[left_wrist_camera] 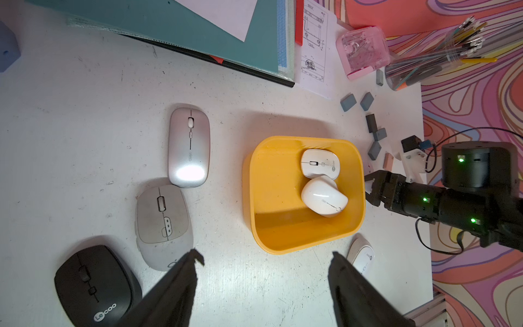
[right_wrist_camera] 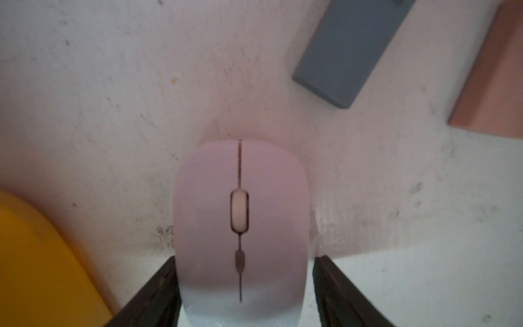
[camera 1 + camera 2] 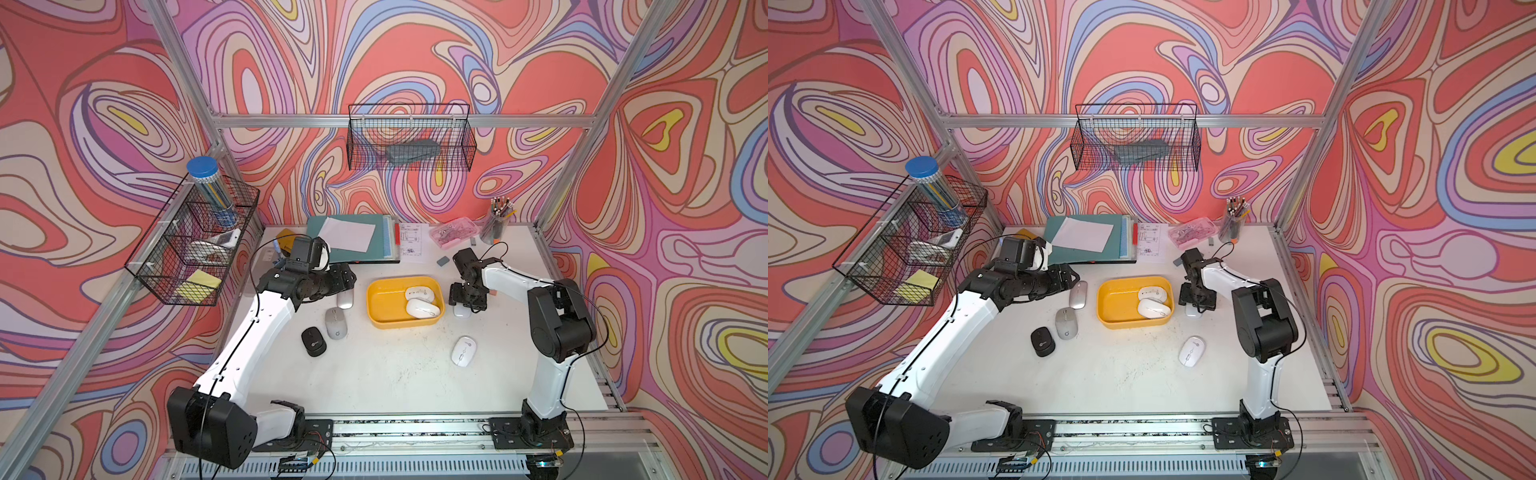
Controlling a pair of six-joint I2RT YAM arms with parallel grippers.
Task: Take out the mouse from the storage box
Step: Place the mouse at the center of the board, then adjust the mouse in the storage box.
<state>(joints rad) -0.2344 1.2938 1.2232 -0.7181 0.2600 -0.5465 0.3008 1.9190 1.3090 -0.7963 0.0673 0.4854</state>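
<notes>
The yellow storage box [image 3: 386, 305] sits mid-counter [image 3: 395, 374], its long axis running side to side in both top views. It is shallow and round-cornered, with two white mice [image 3: 422, 308] crowded at its right end. Just outside that end a white mouse [image 2: 240, 220] lies flat on the counter, its wheel end pointing away from the right pincer [image 2: 244, 257], whose jaws flank its rear, released. The left pincer [image 1: 264, 254] hangs left of the box, spread wide and empty.
</notes>
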